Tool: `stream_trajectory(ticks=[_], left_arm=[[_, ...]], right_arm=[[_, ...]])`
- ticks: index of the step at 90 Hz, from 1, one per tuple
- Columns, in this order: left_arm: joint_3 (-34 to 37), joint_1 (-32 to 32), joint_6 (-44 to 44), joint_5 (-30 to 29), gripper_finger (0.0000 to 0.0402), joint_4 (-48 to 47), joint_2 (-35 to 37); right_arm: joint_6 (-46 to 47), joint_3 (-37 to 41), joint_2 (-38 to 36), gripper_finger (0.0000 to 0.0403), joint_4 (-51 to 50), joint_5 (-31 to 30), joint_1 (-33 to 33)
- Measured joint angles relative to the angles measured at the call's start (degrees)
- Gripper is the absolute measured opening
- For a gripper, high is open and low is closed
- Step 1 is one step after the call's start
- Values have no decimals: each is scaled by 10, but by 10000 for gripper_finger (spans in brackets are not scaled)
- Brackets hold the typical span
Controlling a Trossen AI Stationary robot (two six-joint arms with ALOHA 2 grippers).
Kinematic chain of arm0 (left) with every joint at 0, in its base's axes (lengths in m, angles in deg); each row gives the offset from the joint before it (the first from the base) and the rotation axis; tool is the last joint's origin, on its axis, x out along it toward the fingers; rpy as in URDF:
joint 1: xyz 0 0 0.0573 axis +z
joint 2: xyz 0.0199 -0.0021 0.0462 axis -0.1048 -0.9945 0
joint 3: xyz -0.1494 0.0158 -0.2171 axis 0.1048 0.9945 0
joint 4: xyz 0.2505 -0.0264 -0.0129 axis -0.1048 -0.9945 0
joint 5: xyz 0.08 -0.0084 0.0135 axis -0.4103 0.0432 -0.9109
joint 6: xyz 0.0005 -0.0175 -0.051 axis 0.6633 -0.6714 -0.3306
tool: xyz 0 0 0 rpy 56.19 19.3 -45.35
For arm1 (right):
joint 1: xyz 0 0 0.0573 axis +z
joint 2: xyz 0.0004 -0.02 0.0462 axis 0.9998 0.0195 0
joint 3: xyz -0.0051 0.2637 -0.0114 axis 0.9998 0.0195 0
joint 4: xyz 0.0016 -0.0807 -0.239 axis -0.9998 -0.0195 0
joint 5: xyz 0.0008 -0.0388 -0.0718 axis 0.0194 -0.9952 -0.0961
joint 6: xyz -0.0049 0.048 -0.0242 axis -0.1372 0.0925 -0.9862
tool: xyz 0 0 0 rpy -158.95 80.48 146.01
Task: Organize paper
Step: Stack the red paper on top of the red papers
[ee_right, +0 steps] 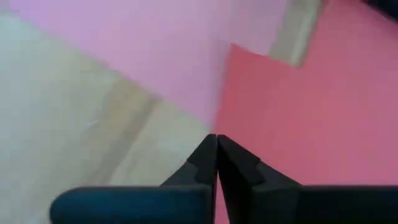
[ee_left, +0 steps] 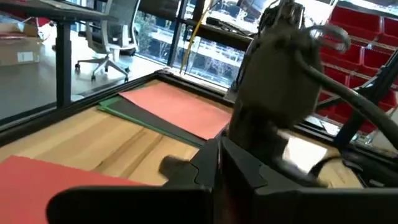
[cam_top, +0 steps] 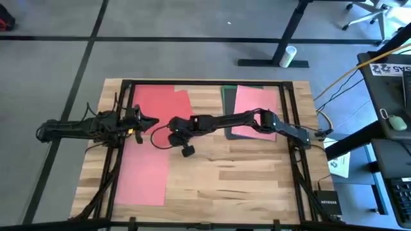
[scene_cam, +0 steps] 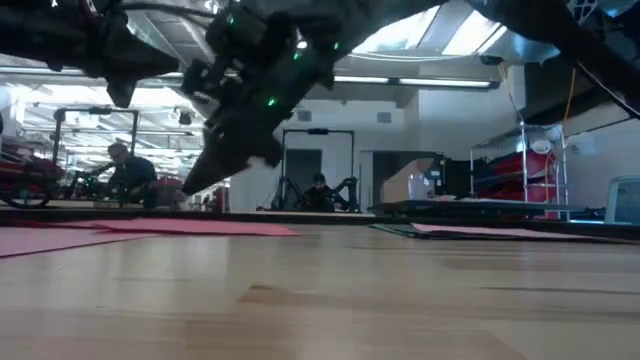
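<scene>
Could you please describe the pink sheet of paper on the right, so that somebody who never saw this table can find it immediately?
Start from the wooden table seen from above and go to its far right part, under the right arm. There a small stack lies, with a dark green sheet showing at its left edge. The pink sheet lies on top of it, paler than the red sheet on the left side.

I see a wooden table (cam_top: pixel 244 173) with a dark frame along its edges. On its left side lie a red sheet and a pink sheet, overlapping, the red one toward the far edge and the pink one reaching toward the near edge. On the far right sits a small stack: a pink sheet (cam_top: pixel 255 102) over green (cam_top: pixel 226 96) and dark grey ones.
</scene>
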Motion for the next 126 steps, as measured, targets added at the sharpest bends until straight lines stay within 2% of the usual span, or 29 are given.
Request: stream_trajectory(ticks=[6,13,21,29,51,73,106,115,126], left_arm=[[0,0,-1,0,0,0,0],[0,0,-1,0,0,0,0],[0,0,-2,0,0,0,0],[0,0,-2,0,0,0,0],[0,0,-5,0,0,-3,0],[0,1,-4,0,0,-8,0],[0,1,-6,0,0,-12,0],[0,1,-6,0,0,-13,0],[0,1,-6,0,0,-13,0]], right_arm=[[-9,1,-1,0,-56,27,0],[-21,4,3,0,-103,23,0],[-24,23,7,0,-89,-5,0],[-24,43,6,0,-29,-22,-1],[-5,47,13,0,38,-32,-14],[11,45,29,0,63,-30,-22],[56,39,41,0,169,-49,-23],[56,18,41,0,156,-45,-23],[41,-32,38,0,80,-24,-15]])
